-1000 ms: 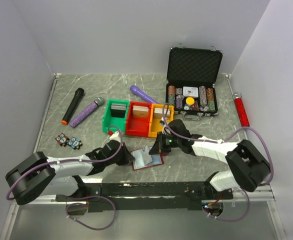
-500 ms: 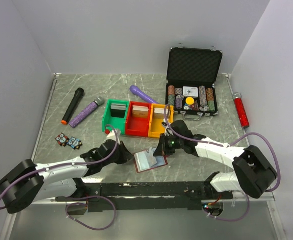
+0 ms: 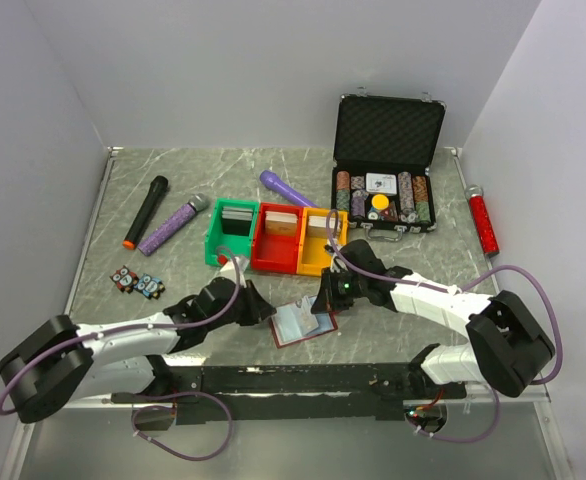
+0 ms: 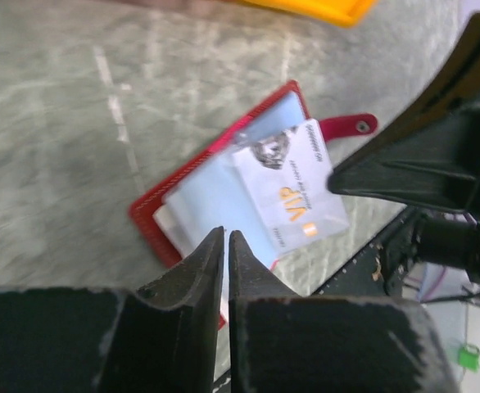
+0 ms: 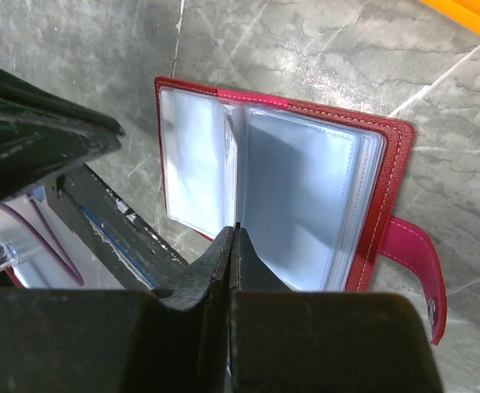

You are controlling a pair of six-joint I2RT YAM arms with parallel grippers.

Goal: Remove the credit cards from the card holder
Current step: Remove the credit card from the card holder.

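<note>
The dark-red card holder (image 3: 313, 328) lies open near the table's front edge, its pale sleeves (image 5: 305, 192) facing up. A grey "VIP" credit card (image 4: 293, 192) sits tilted above the sleeves (image 4: 203, 196). My right gripper (image 5: 234, 229) is shut, and in the left wrist view its tip (image 4: 332, 176) meets the card's right edge. From the right wrist the card shows only edge-on. My left gripper (image 4: 226, 235) hovers over the holder's (image 4: 150, 217) near-left edge, its jaws a thin slit apart with nothing between them. From above, the left gripper (image 3: 263, 308) is left of the holder and the right gripper (image 3: 321, 298) is at its upper right.
Green (image 3: 215, 240), red (image 3: 257, 245) and yellow (image 3: 307, 250) bins stand just behind the holder. Behind them is an open black chip case (image 3: 388, 130). Microphones (image 3: 145, 212) (image 3: 173, 224) (image 3: 285, 187) lie at the back left, small blocks (image 3: 138, 283) at the left, a red tube (image 3: 484, 220) at the right.
The left jaws have gone from shut to a slit apart. The card now stands up out of the sleeves, and the holder has slid slightly right. The left arm has risen slightly.
</note>
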